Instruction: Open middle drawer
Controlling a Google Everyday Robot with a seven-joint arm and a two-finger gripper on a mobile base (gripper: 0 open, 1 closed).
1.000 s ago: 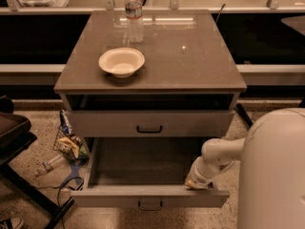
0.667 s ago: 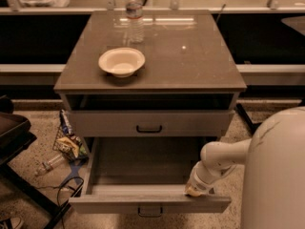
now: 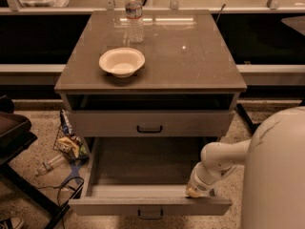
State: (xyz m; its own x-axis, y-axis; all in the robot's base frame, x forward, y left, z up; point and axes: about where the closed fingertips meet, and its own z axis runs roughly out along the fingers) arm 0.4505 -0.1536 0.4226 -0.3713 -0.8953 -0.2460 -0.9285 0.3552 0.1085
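Note:
The grey cabinet (image 3: 150, 80) has a shut top drawer (image 3: 190, 123) with a small black bar handle (image 3: 149, 129). Below it the middle drawer (image 3: 109, 205) stands pulled far out; its inside is bare and its black handle (image 3: 150, 215) shows at the bottom edge. My gripper (image 3: 191, 191) sits at the top edge of that drawer's front, near its right end, reaching in from my white arm (image 3: 221, 159). The lowest drawer is hidden under the open one.
A cream bowl (image 3: 122, 61) and a clear water bottle (image 3: 134, 13) stand on the cabinet top. Snack bags and a bottle lie on the floor at the left (image 3: 69, 144), next to a dark chair (image 3: 14, 132). My white body (image 3: 276, 175) fills the right foreground.
The middle drawer has come further out toward me, and my gripper has moved with its front edge. The bowl and bottle have not moved.

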